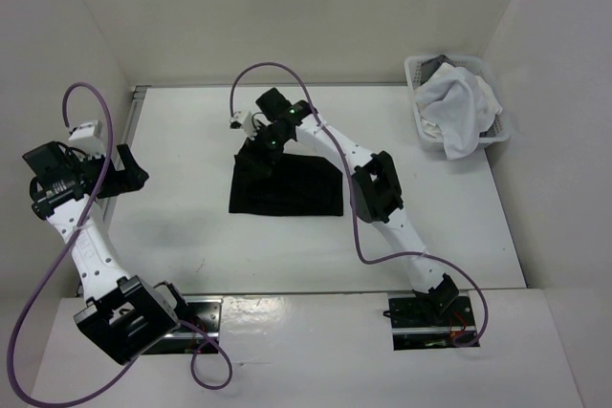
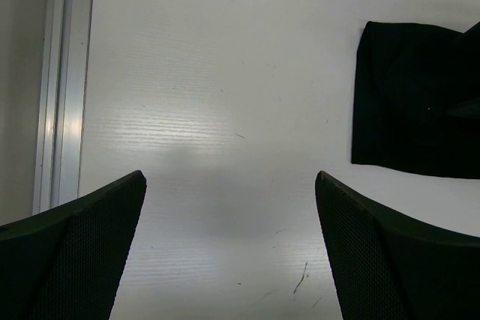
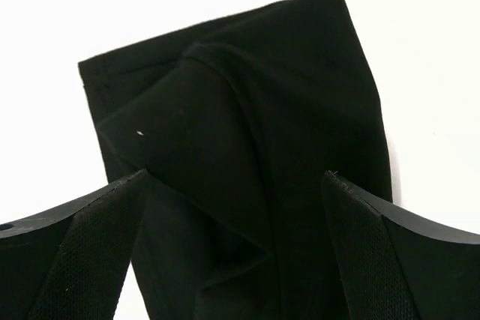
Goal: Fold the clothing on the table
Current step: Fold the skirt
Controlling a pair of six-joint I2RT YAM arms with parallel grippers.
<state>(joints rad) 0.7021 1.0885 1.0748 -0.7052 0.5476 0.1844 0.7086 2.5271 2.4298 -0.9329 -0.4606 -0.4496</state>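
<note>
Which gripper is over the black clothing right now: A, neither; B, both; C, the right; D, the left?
C: the right gripper hangs open with the clothing between its fingers, while the left gripper is over bare table, off to one side.

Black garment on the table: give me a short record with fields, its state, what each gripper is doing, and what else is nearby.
clothing: black, lying on the white table, creased, one layer lapped over another
left gripper: open, empty, over bare table to the left of the clothing
right gripper: open, above the clothing's far left part; contact cannot be told
nearby: white basket at the far right corner, white cloth bundle in it
</note>
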